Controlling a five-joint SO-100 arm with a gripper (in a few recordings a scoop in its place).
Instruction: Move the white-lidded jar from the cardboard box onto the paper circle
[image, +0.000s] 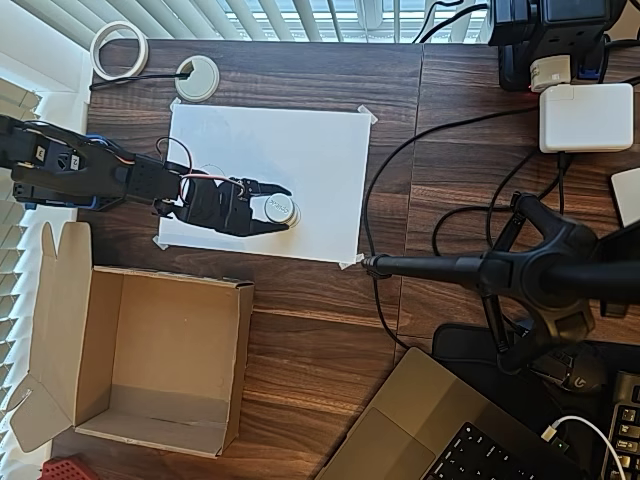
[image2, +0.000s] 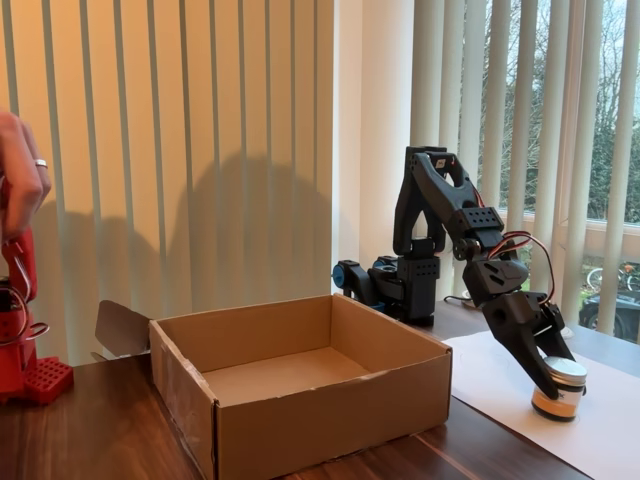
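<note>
The pincer (image: 277, 207) is closed around the jar (image: 279, 210), which sits on the paper (image: 320, 150) under it. The box (image2: 300, 385) beside it is empty.

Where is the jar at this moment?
In the overhead view the jar stands on the white sheet, right of centre, between the gripper's jaws. In the fixed view it is right of the empty box.
</note>
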